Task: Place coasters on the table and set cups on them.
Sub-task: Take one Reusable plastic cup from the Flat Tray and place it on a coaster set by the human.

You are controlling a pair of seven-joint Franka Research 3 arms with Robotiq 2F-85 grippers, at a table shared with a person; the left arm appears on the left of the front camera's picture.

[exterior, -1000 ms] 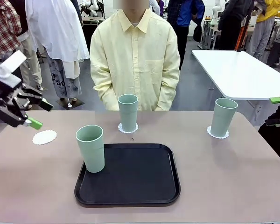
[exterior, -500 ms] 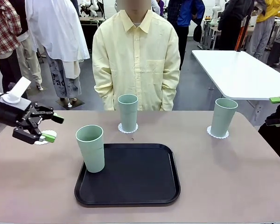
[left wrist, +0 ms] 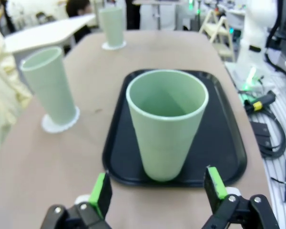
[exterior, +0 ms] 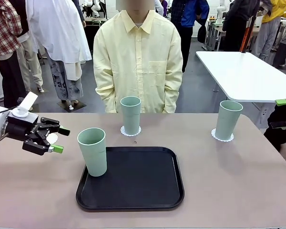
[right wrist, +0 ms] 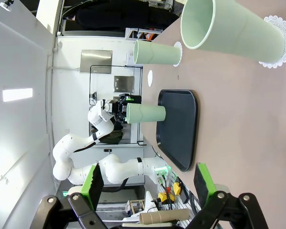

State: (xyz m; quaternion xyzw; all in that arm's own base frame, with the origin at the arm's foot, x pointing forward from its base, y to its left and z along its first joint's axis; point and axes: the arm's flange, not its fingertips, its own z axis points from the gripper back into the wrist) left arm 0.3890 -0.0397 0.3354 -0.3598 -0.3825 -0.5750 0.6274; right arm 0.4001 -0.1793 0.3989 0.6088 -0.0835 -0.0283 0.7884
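Observation:
One mint-green cup (exterior: pixel 92 151) stands on the left part of the black tray (exterior: pixel 148 191). Just left of it, my left gripper (exterior: pixel 60 140) is open and lying level, its fingers pointing at the cup. In the left wrist view that cup (left wrist: pixel 167 124) sits ahead of the green pads (left wrist: pixel 101 193). A bare coaster (exterior: pixel 52 138) lies partly hidden behind the gripper. The middle cup (exterior: pixel 130 114) stands on its coaster (exterior: pixel 130 131), and the right cup (exterior: pixel 228 119) on another (exterior: pixel 222 137). My right gripper (exterior: pixel 281 113) is open at the table's right edge, with nothing held (right wrist: pixel 148 183).
A person in a pale yellow shirt (exterior: pixel 138 57) stands at the far side of the table (exterior: pixel 229 181), hands hidden below the table edge. A glossy white table (exterior: pixel 243 71) stands at the back right. Cables and gear (left wrist: pixel 264 129) lie beside the table on the robot's side.
My left gripper has come down and moved right, from above the bare coaster to just beside the cup on the tray. The right arm and the cups have stayed put.

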